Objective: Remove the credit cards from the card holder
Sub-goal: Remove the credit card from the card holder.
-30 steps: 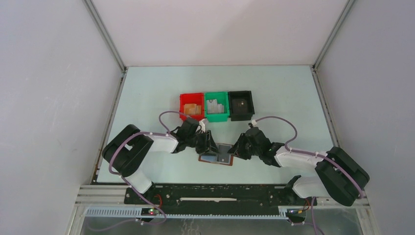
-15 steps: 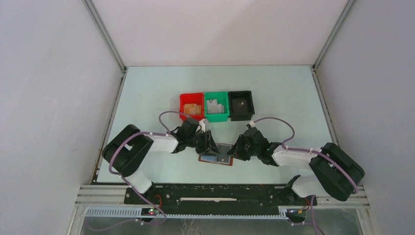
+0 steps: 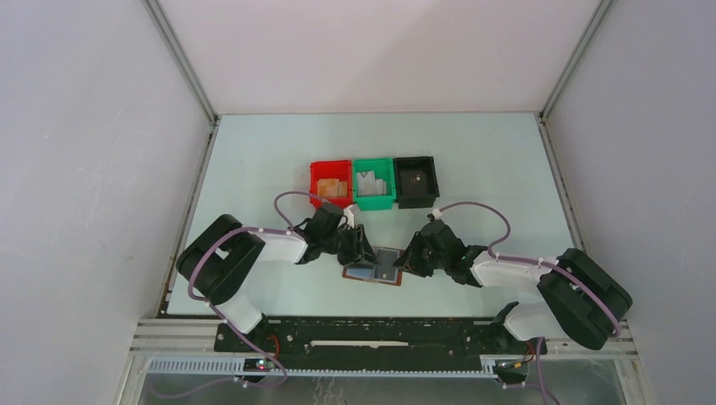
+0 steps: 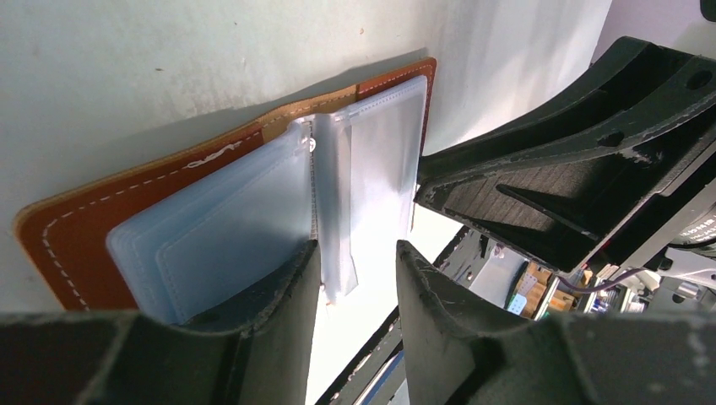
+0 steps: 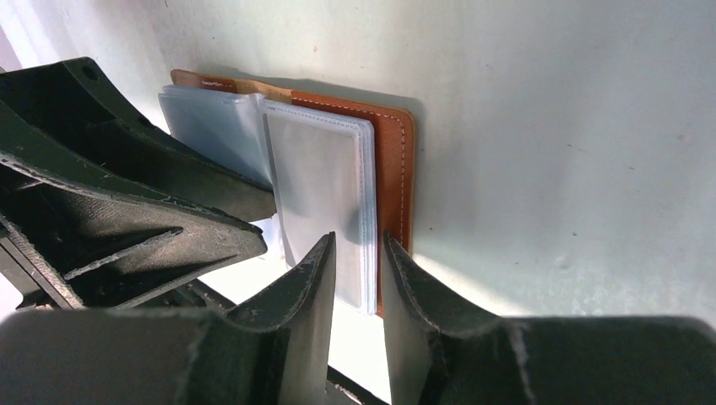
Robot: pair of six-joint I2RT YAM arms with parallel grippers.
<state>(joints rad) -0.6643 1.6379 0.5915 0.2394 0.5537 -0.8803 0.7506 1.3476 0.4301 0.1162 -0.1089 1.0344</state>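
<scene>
The card holder (image 3: 371, 275) lies open and flat on the table between my two grippers. Its brown leather (image 4: 67, 236) carries stacked blue-grey clear sleeves (image 4: 236, 219). A dark grey rectangle, likely a card, shows in its right panel (image 3: 387, 264); no card lies loose. My left gripper (image 3: 361, 246) is open, one finger (image 4: 287, 287) resting on the left sleeves, with a loose clear leaf at the gap (image 4: 359, 253). My right gripper (image 3: 412, 260) stands narrowly open (image 5: 359, 240), its tips astride the outer edge of the right sleeve stack (image 5: 325, 186) and leather (image 5: 393, 160).
A red bin (image 3: 313, 181) with tan blocks, a green bin (image 3: 375, 203) and a black bin (image 3: 417, 203) stand in a row just behind the holder. Grey walls close in both sides. A black rail runs along the near edge.
The right arm's rear links have shifted slightly. Both grippers and the card holder stay where they were.
</scene>
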